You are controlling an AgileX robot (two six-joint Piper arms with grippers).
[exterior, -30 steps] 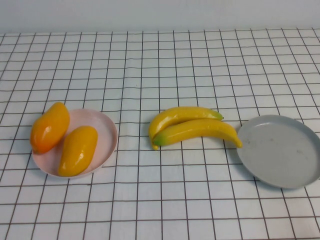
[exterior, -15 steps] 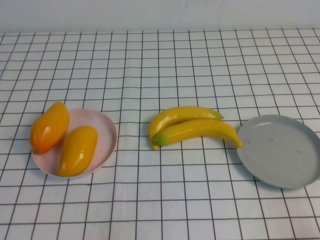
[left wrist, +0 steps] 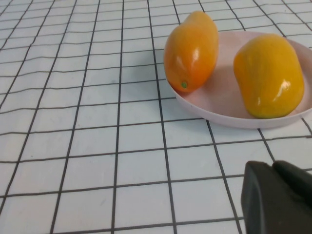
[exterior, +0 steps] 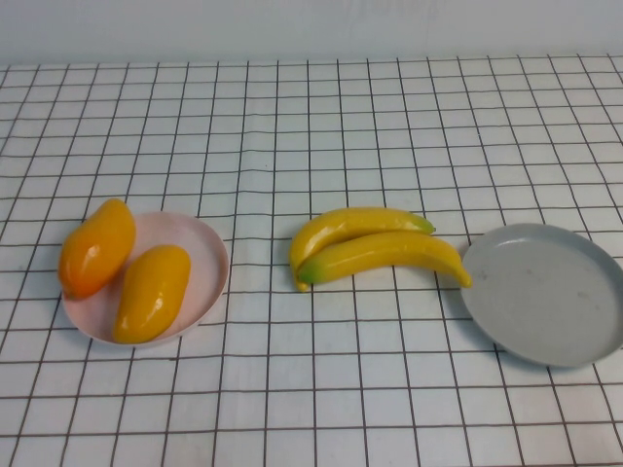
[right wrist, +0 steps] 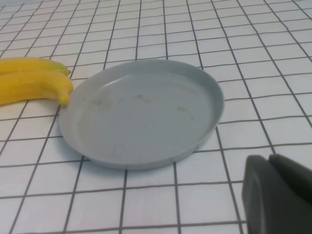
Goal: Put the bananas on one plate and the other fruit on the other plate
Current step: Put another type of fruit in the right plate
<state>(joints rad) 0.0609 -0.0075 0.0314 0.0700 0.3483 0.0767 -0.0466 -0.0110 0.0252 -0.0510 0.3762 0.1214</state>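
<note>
Mangoes point(exterior: 127, 270) sat on pink plate point(exterior: 209, 255) frame left; bananas point(exterior: 375, 248) centre, touching grey plate point(exterior: 545, 292). Left hand point(left wrist: 280, 200) and right hand point(right wrist: 278, 195) both closed together, low in their wrist views.

Grid cloth point(exterior: 321, 107): bananas point(exterior: 375, 248), 2 plates point(exterior: 209, 258)

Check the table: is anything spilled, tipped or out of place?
Nothing spilled or damaged. The bananas lie on the cloth beside the empty grey plate; both mango-like fruits sit on the pink plate. Left gripper and right gripper sit shut, low nearby.

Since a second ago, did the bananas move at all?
No. The bananas lie on the same grid squares, with one tip still at the grey plate's rim.
</note>
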